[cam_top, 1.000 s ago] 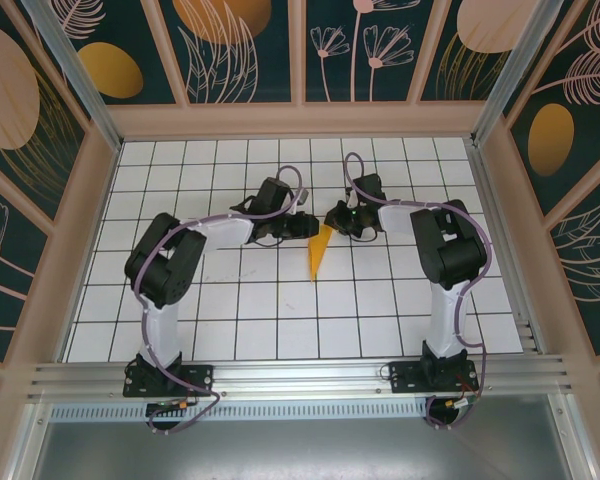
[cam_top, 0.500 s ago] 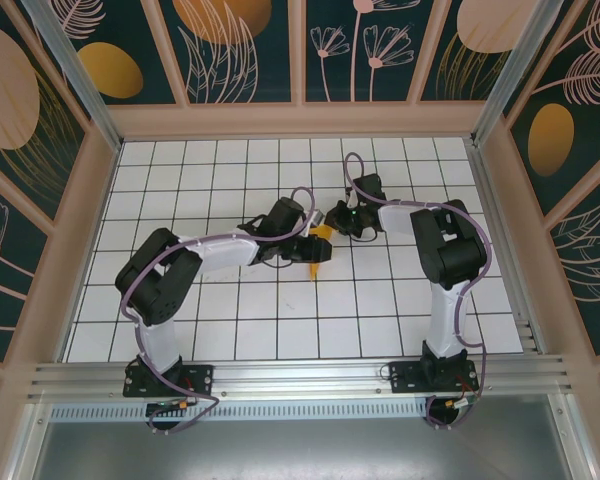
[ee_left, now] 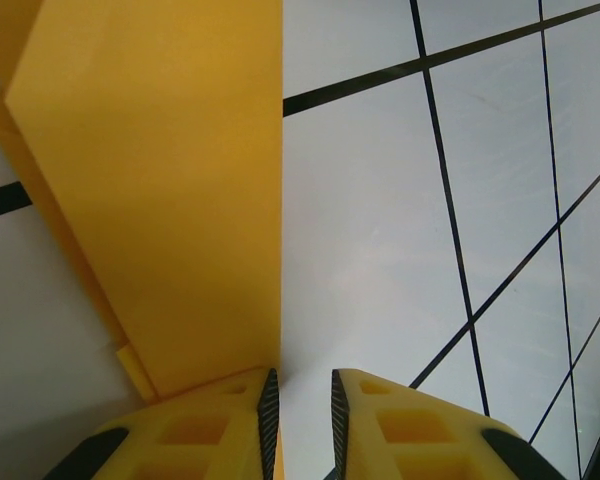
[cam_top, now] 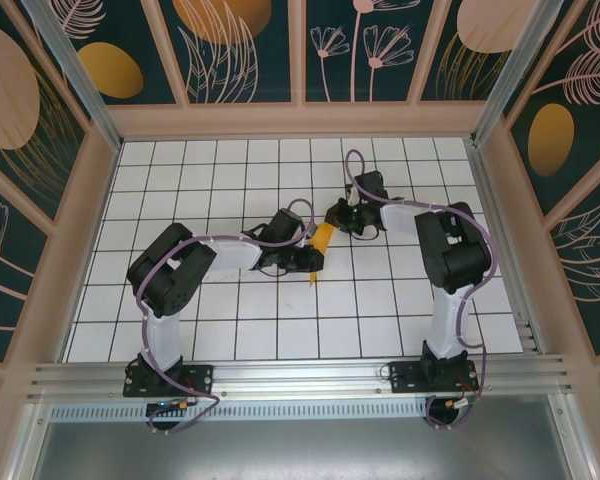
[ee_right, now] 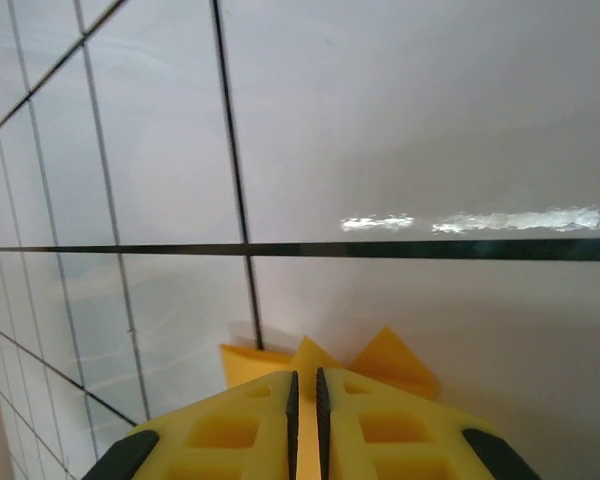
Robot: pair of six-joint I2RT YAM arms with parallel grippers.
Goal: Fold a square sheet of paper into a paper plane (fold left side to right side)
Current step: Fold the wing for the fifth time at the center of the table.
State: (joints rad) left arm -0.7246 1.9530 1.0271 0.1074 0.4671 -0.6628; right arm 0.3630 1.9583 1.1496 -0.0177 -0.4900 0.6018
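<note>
One slim orange dart out there, folks: the paper plane (cam_top: 320,243) sits mid-table on the white grid, point toward the arm bases and wide end toward the back wall, right between the two grippers.

At the wide end, the right gripper (cam_top: 342,216) has it. On the right wrist camera the jaws are almost together with a sliver of orange in the slit, and little paper corners (ee_right: 390,360) poke out just past the tips. That reads as a pinch on the tail of the folded stack, most likely to anchor the layers so nothing slides.

Down toward the point, the left gripper (cam_top: 308,260) is low over the paper. Its wrist camera shows the jaws narrow, a thin gap with bare tile showing through and nothing between them. One finger (ee_left: 210,420) rests on the folded sheet, and the long straight edge runs right up to its inner side. My call: it's pressing along that edge to set the crease, not grabbing.

The table (cam_top: 230,320) gives a hard, flat backing for that pressing. Folding looks well along, with a dart shape formed and the creases being firmed.
</note>
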